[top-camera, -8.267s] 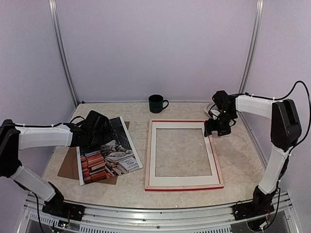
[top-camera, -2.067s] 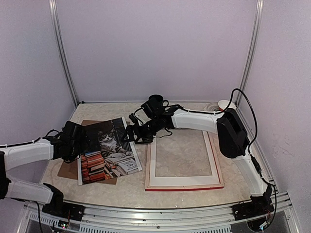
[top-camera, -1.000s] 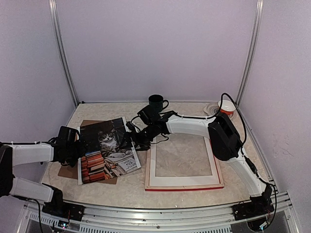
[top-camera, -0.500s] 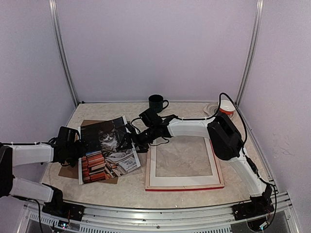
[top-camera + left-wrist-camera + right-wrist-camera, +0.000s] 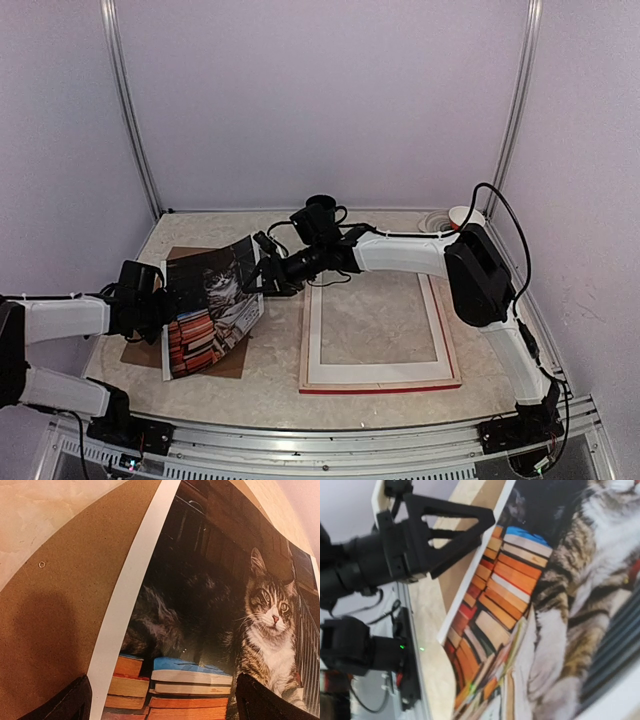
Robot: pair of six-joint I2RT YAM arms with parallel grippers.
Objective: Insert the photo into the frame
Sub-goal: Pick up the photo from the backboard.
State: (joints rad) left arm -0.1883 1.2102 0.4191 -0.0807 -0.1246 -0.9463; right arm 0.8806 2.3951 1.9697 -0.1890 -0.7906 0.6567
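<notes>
Progress is slight — the photo (image 5: 205, 310) is over on the left of the counter (image 5: 280, 395), on the brown backing board (image 5: 140, 348), beside the frame and not yet in it. Its left side lies flat; its right edge is raised and curled, and my right jaws are at that edge. Whether they have closed on the paper I cannot tell: the top view hides the contact, and my right wrist camera shows the print up close and none of my own fingertips. My left jaws stand wide open at the photo's left edge, holding nothing (both tips show at the bottom corners of that wrist view). The frame (image 5: 380, 387) lies flat right of centre with the white mat (image 5: 375, 372) in it, bare counter showing through the opening. What is left, as I judge it — lift, carry across, lay in. My right arm crosses the frame's far left corner, so that corner is hidden.
</notes>
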